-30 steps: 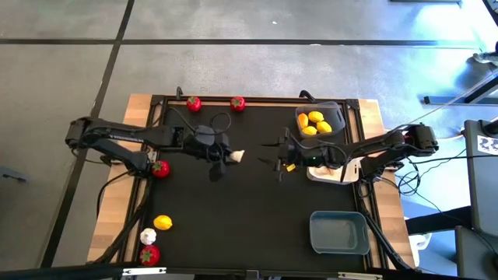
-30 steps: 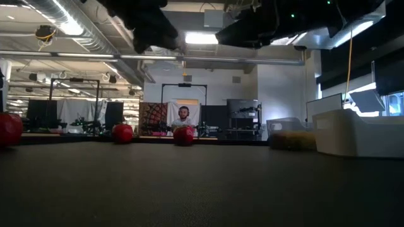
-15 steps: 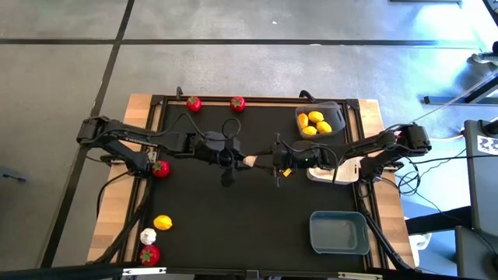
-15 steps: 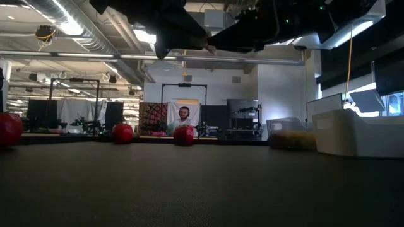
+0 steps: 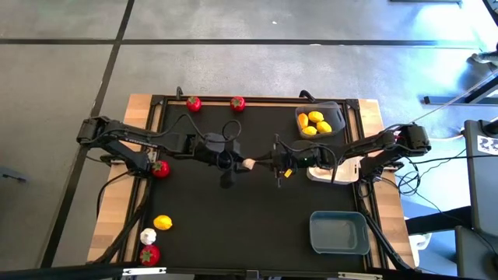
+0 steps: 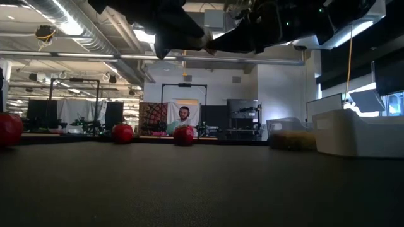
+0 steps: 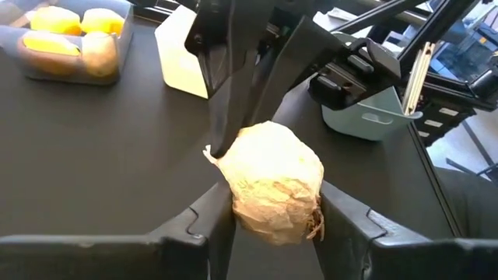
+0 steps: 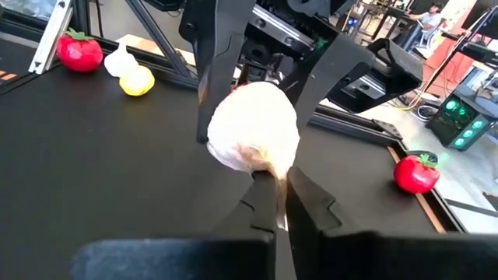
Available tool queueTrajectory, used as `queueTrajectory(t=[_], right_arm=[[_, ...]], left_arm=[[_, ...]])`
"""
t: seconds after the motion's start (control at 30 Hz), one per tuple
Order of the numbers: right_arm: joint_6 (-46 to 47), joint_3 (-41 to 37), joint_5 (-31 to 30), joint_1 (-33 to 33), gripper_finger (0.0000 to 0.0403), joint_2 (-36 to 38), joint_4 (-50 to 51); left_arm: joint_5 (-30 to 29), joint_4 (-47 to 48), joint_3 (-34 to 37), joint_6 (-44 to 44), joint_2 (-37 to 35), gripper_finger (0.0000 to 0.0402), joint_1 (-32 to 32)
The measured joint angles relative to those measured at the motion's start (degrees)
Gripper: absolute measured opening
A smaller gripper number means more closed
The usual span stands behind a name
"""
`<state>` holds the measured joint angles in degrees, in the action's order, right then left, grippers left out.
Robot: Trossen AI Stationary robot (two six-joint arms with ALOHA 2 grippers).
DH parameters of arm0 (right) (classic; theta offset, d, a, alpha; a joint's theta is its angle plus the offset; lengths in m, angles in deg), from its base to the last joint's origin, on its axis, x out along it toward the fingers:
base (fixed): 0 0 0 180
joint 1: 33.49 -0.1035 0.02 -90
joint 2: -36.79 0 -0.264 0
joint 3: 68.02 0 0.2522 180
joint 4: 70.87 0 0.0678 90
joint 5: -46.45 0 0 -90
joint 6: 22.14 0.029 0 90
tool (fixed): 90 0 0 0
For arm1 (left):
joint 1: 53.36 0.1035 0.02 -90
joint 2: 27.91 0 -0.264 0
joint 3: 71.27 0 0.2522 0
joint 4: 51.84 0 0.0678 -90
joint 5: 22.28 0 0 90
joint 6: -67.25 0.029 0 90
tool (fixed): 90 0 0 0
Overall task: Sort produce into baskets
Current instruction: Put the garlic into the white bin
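Observation:
A white garlic bulb (image 5: 247,164) hangs in the air over the middle of the black table, held from both sides. My left gripper (image 5: 240,163) reaches in from the left and is shut on it. My right gripper (image 5: 261,163) comes from the right and is shut on the bulb's pointed tip. In the left wrist view the bulb (image 7: 274,180) fills the gap between my left fingers. Several yellow lemons lie in the clear grey basket (image 5: 336,115) at the far right. The white basket (image 5: 339,173) lies mostly under my right arm. The blue-grey basket (image 5: 339,233) stands near right. My left gripper pinches the bulb's round body by its two opposite sides (image 7: 238,204) between its two fingers. The fingers come from the table's left, slanting a little downward. The bulb is lifted clear of the table. My right gripper is shut on the thin pointed tip (image 8: 269,166) of the bulb, pinched between its two fingers (image 8: 299,204). The fingers come nearly level from the table's right side, facing my left gripper.
Two red fruits (image 5: 193,103) (image 5: 237,102) lie at the far edge, and one (image 5: 160,168) lies beside my left arm. At the near left corner a lemon (image 5: 163,222), a second garlic bulb (image 5: 148,236) and a red fruit (image 5: 149,254) lie together.
My left gripper has carried the garlic bulb toward the table's right, up to my right gripper, and then stayed still. My right gripper, open a second ago, has shut on the bulb's tip.

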<state>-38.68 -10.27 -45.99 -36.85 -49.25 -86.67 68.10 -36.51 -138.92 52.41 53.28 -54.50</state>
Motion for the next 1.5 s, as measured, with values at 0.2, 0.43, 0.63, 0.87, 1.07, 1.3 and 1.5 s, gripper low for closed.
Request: queueTrajectory(t=[0.2, 0.43, 0.63, 0.87, 1.07, 1.3, 1.5], right_arm=[[-0.2, 0.0, -0.3, 0.0, 0.0018, 0.0, 0.5], [-0.4, 0.0, -3.2, 0.0, 0.0014, 6.1, 9.2], [2.7, 0.0, -6.7, -0.1, 0.0019, 16.1, 26.2], [13.6, 0.0, -8.1, -0.1, 0.0019, 28.6, 49.7], [25.9, 0.0, -8.5, -0.1, 0.0019, 37.9, 67.3], [44.1, -0.1, -6.3, 0.0, 0.0019, 44.2, 85.0], [54.7, -4.0, -1.6, 0.0, 0.0019, 45.4, 90.8]], left_arm=[[-0.6, 0.0, -0.1, 0.1, 0.0, 0.0220, 0.1], [-0.6, 9.0, -0.1, 2.1, -3.2, 0.0267, 0.1], [-1.2, 16.1, -0.1, 2.1, -4.2, 0.0269, 0.1], [-4.0, 17.7, -0.1, 1.7, -3.7, 0.0269, 0.1], [-5.1, 17.3, -0.1, 1.7, -3.7, 0.0269, 0.1], [-5.1, 17.3, -0.1, 1.7, -3.7, 0.0269, 0.1], [-5.1, 17.3, -0.1, 1.7, -3.7, 0.0269, 0.1]])
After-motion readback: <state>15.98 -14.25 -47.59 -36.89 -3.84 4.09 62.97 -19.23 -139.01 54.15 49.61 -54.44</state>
